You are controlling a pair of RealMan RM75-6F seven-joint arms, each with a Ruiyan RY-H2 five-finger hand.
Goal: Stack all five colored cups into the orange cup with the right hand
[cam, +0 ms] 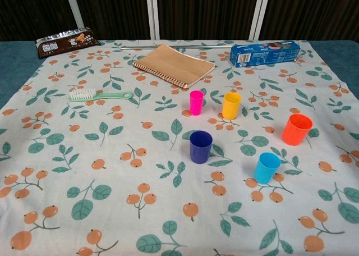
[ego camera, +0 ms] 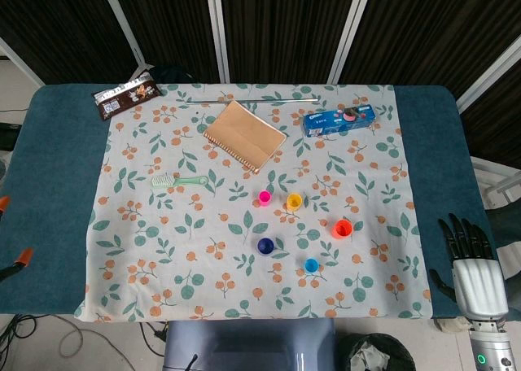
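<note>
The orange cup (ego camera: 343, 229) (cam: 296, 129) stands upright on the floral cloth, right of centre. Around it stand a yellow cup (ego camera: 294, 201) (cam: 230, 105), a pink cup (ego camera: 264, 197) (cam: 196, 102), a dark blue cup (ego camera: 265, 246) (cam: 200, 146) and a light blue cup (ego camera: 311, 264) (cam: 266, 167), all upright and apart. My right hand (ego camera: 470, 265) hangs off the table's right edge in the head view, fingers spread and holding nothing, well clear of the cups. The left hand is only partly visible, at the left edge of the head view.
A spiral notebook (ego camera: 244, 134) (cam: 174, 65), a green brush (ego camera: 178, 180) (cam: 99, 96), a blue box (ego camera: 339, 121) (cam: 264, 52), a thin metal rod (ego camera: 252, 100) and a dark snack packet (ego camera: 126, 94) (cam: 67, 41) lie along the back half of the cloth.
</note>
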